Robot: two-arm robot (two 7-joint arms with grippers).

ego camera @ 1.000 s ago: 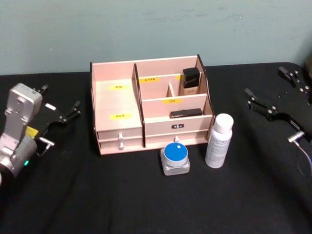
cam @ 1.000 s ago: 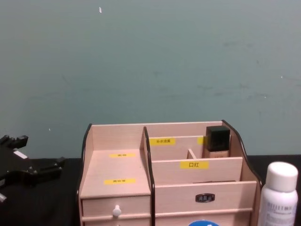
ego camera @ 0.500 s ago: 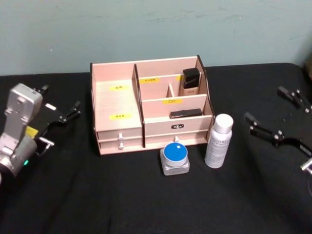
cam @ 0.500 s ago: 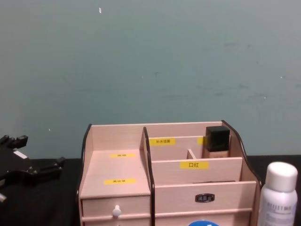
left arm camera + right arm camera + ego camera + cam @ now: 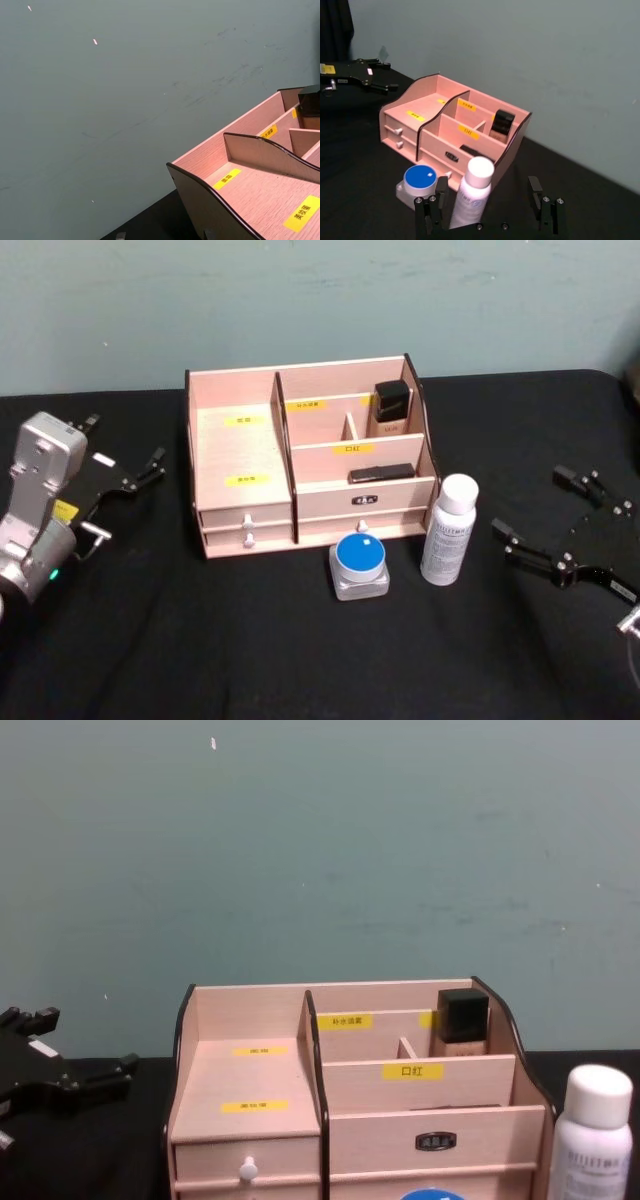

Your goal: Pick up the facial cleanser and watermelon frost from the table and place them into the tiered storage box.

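Facial cleanser (image 5: 448, 530) stands upright on the black surface (image 5: 250, 640), just right of the watermelon frost (image 5: 359, 565). Both are in front of the tiered storage box (image 5: 240, 455). Right end effector (image 5: 528, 502) is released and empty, right of the bottle and apart from it. Left end effector (image 5: 125, 438) is released, resting left of the box.

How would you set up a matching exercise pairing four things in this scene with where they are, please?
Things:
1. white bottle
2. blue-lidded jar
3. right hand
4. left hand

Places:
A. left of the tiered storage box
B. on the table, in front of the box's drawers
C. open, to the right of the white bottle
D. upright by the box's front right corner

Pairs: 1-D, 2-B, 3-C, 4-A
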